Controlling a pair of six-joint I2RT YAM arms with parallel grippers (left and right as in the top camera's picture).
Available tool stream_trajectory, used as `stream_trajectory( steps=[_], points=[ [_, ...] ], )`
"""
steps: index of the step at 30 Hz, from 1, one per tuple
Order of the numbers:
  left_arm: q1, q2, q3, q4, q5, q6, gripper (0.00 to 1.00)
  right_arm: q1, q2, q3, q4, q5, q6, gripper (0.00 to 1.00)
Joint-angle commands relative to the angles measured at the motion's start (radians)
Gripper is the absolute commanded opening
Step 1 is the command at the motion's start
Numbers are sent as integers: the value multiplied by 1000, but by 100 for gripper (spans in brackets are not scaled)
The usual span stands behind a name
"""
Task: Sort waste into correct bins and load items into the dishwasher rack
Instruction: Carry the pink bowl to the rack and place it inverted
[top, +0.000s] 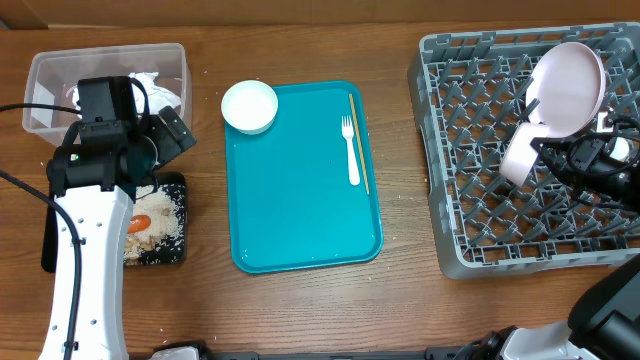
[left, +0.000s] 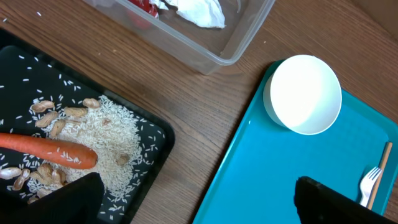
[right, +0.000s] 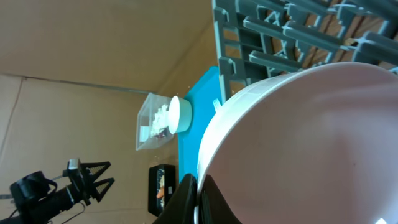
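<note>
My left gripper (top: 168, 138) is open and empty, hovering by the black tray (top: 176, 182) and the clear tub (top: 100, 62). In the left wrist view its fingers (left: 199, 205) straddle the wood between the black tray (left: 37, 74) and the teal tray (left: 267, 174). The black tray holds an orange carrot (left: 50, 151), nuts (left: 56, 115) and rice (left: 106, 134). A white bowl (top: 249, 105) and a white fork (top: 351, 150) lie on the teal tray. My right gripper (right: 199, 186) is shut on the rim of a white bowl (right: 311, 143), held tilted over the grey rack (top: 480, 200).
The clear tub (left: 205, 50) holds crumpled white waste and something red. A thin wooden stick (top: 361, 150) lies beside the fork. A white bowl (top: 520, 158) is held tilted in my right gripper just below the white plate in the rack. Rice crumbs dot the wood near the rack.
</note>
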Motion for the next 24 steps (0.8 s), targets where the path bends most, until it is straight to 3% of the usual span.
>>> stream_trajectory(
  steps=[1, 10, 12, 21, 24],
  points=[
    [3, 2, 7, 1, 4, -10, 100, 3, -12, -5, 1, 13, -10, 4],
    [3, 2, 7, 1, 4, -10, 100, -5, -13, 28, 15, 216, 236, 8],
    [3, 2, 7, 1, 4, -10, 100, -9, -19, 104, -10, 289, 318, 13],
    [3, 2, 7, 1, 4, -10, 100, -9, -41, 426, -311, 833, 548, 17],
    [3, 2, 7, 1, 4, -10, 100, 0, -61, 437, -327, 832, 552, 16]
  ],
)
